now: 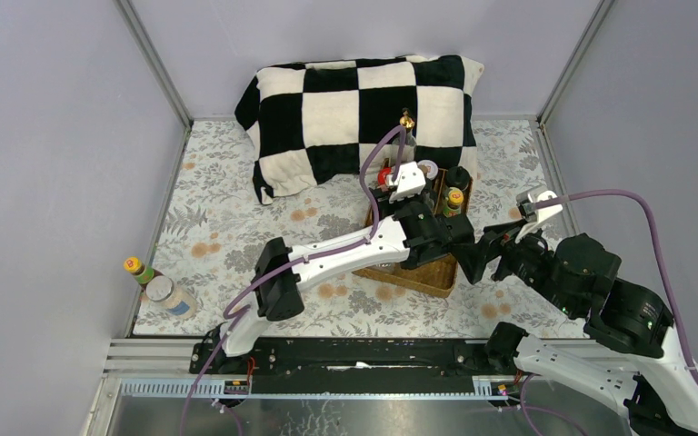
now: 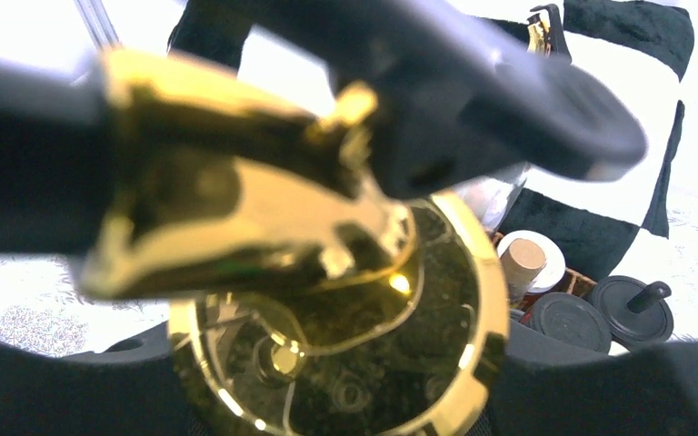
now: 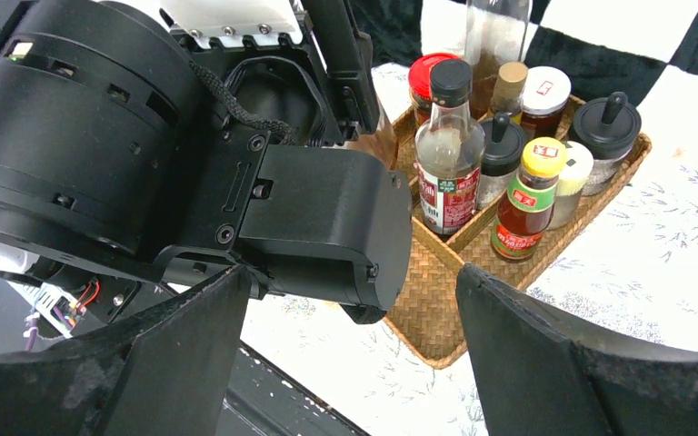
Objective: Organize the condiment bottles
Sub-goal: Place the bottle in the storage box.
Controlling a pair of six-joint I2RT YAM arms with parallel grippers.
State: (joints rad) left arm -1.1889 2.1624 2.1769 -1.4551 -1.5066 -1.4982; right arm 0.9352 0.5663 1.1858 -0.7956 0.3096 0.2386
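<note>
Gold-topped bottle [image 2: 264, 227], glossy, woven wicker tray [image 3: 432, 309]

The top camera sits high behind my bases and looks down and forward over the whole table [image 1: 227, 218], out to the checked pillow [image 1: 354, 109] at the far wall. My left wrist camera is pressed right up to a gold bottle top [image 2: 327, 300], which fills and blurs the frame, and it faces the far side. My right wrist camera looks from the near right across the wicker tray [image 3: 436, 309], with my left arm [image 3: 82, 136] looming close. All three catch the pillow. The top and right wrist views share the tray.
</note>
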